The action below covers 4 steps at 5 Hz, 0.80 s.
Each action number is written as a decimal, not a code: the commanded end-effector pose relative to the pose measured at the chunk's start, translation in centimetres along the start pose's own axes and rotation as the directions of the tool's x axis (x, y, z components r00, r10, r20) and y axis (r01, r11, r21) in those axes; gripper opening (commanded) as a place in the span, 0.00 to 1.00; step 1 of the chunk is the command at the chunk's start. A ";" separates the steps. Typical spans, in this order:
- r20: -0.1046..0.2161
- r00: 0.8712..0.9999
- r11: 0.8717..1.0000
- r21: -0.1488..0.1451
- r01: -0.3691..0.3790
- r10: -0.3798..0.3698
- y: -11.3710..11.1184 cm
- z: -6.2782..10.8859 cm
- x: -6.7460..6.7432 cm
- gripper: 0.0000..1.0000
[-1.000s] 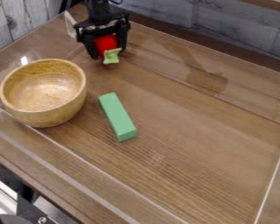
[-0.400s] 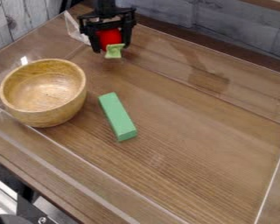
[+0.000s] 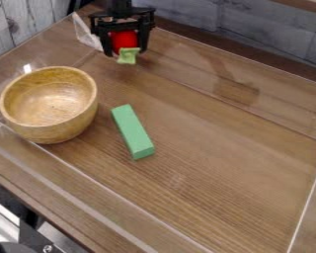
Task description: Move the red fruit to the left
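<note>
Red fruit sits between the jaws at the upper left

Nearest, along the lower left edge of the frame, dark cables and fittings (image 3: 19,225) lie beyond the edge of the brown wooden desk (image 3: 227,163), which fills most of the picture.

Left of centre on the desk stands a round, pale wooden bowl (image 3: 48,105), its inside facing up. To its right, just below the middle of the frame and apart from the bowl, lies a green rectangular block (image 3: 133,132). It is set at a slant, its far end pointing to the upper left and its near end to the lower right.

Farther back, in the upper left of the frame, is the red fruit (image 3: 123,41), beyond both the bowl and the block. Its light green leaf (image 3: 127,56) points toward the near side. The dark jaws (image 3: 123,38) come down from the top edge, one on each side of the fruit, so that it lies between them. Whether they are clamped on it or merely around it, I cannot tell; nor can I tell whether the fruit touches the desk.

Behind, a grey planked surface (image 3: 32,22) fills the upper left corner, and a dark reddish-brown strip (image 3: 273,22) runs along the upper right.
</note>
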State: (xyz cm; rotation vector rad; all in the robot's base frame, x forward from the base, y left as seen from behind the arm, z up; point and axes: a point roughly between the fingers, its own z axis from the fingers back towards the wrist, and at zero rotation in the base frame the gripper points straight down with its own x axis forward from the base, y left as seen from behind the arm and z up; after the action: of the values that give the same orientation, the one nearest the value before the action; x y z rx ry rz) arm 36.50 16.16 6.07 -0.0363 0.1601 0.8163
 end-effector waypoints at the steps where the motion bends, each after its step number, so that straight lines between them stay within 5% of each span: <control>1: 0.087 0.996 1.000 -0.008 0.003 -0.003 1.1 3.5 0.9 1.00; 2: 0.084 0.996 1.000 0.012 -0.018 0.017 1.5 3.2 1.8 1.00; 3: 0.078 0.996 0.999 0.032 -0.037 0.034 1.8 2.6 2.6 0.00; 4: 0.074 0.997 0.998 0.050 -0.042 0.039 2.0 1.2 3.2 1.00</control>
State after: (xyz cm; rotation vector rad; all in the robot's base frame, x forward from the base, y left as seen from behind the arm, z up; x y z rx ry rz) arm 36.89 18.92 4.55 0.0342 0.1877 0.8404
